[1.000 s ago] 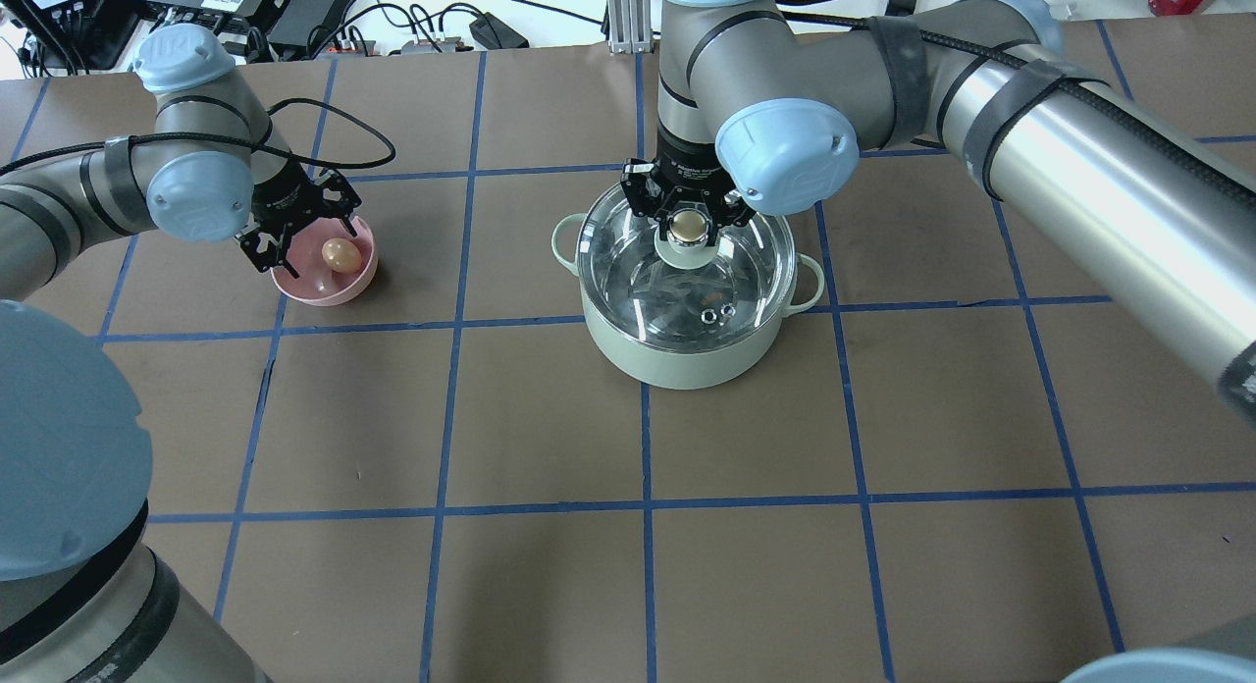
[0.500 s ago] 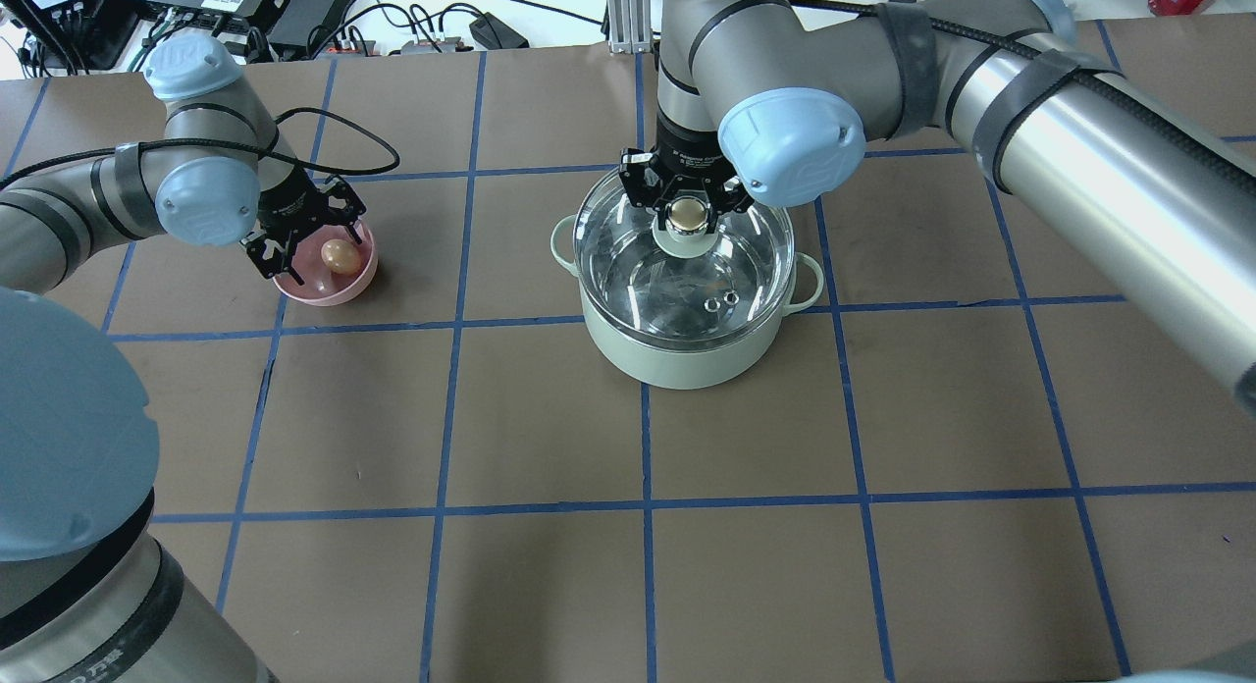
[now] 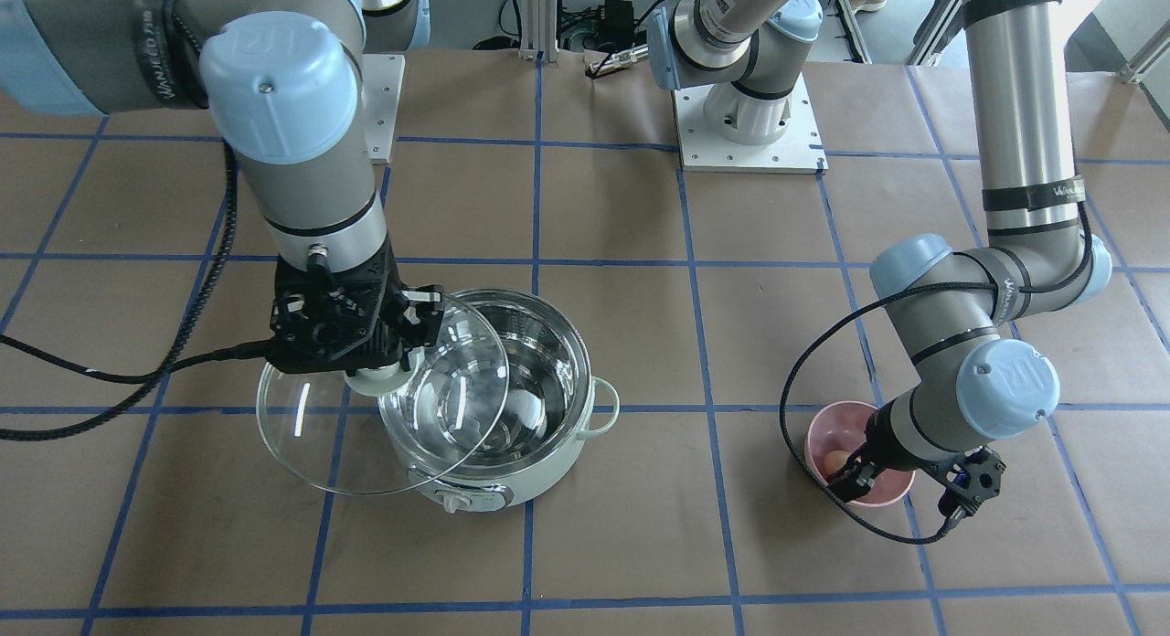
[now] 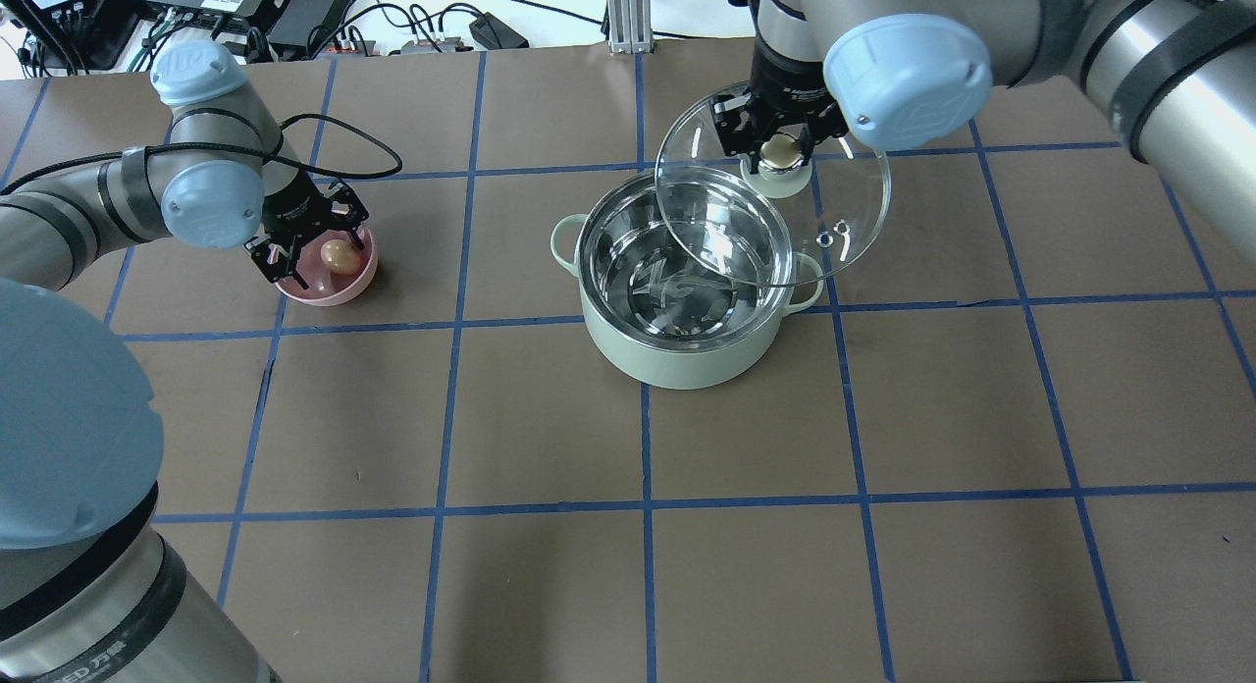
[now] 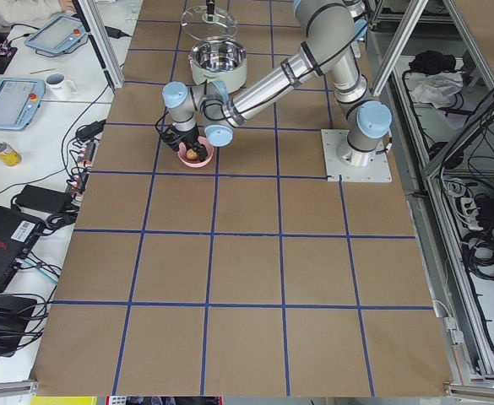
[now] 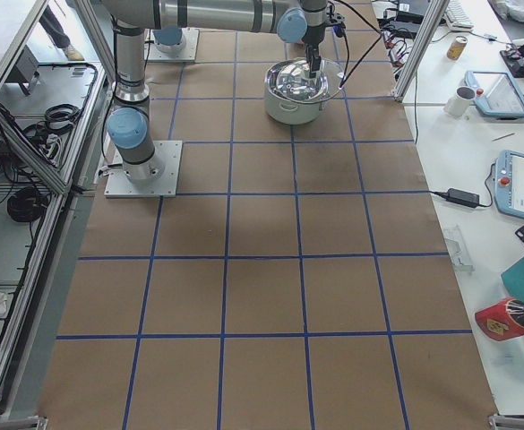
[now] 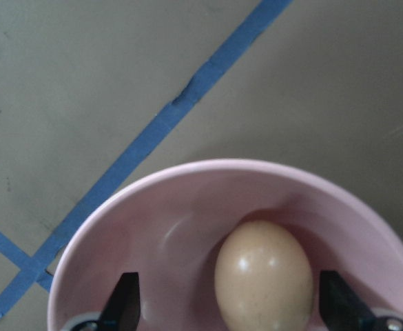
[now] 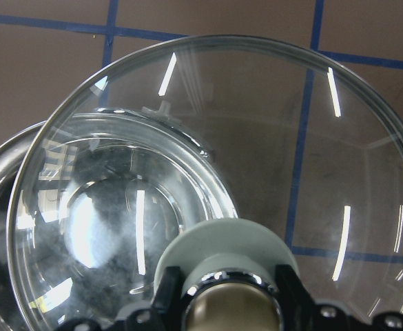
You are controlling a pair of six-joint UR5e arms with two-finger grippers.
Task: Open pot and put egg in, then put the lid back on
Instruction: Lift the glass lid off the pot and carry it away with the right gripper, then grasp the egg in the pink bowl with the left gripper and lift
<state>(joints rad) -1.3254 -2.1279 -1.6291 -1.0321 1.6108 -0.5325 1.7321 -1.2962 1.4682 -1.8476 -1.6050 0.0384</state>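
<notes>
Egg lies in pink bowl between spread left fingers, long axis crosswise to their closing line. Right fingers pinch knob of lid, held off pot.

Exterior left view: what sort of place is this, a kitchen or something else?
Probably a robotics lab, not a kitchen: the table carries a blue tape grid, a robot arm stands on a bolted base plate, and teach pendants lie on a side bench.
</notes>
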